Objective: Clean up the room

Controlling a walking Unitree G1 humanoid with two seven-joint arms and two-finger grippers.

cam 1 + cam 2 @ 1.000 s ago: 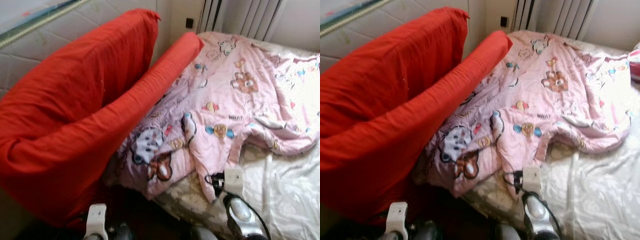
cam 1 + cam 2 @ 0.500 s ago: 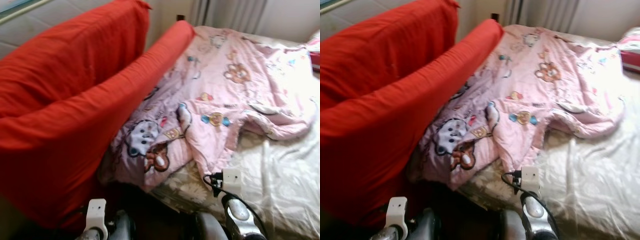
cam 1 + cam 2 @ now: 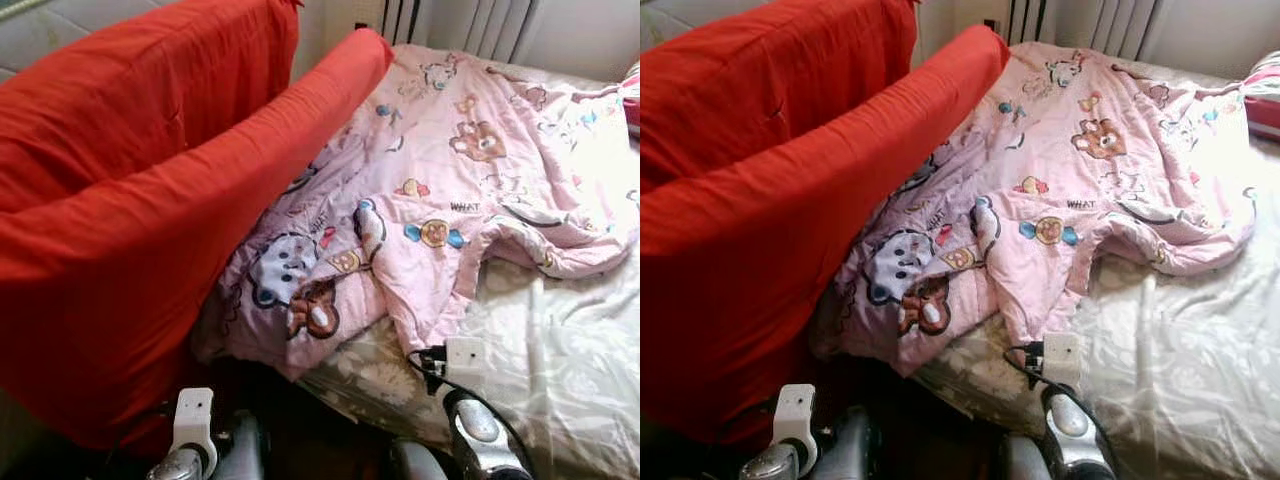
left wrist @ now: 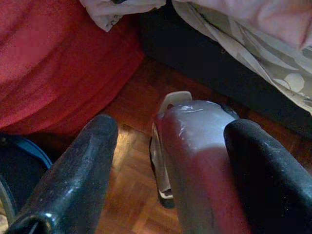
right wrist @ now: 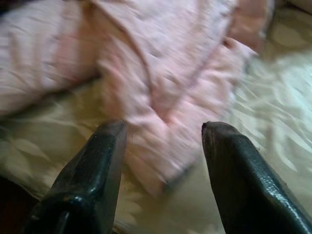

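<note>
The right gripper (image 5: 161,165) hangs with its two black fingers (image 5: 92,170) spread apart and nothing between them, just above the near corner of the pink cartoon-print quilt (image 3: 450,190). That quilt lies rumpled across the bed, on a pale patterned sheet (image 3: 560,360), its left edge pressed against a long red bolster (image 3: 200,230). The left gripper (image 4: 165,170) is low beside the bed, fingers parted, over a wooden parquet floor (image 4: 131,165), with a silver part of the robot's own body (image 4: 200,161) seen between them.
</note>
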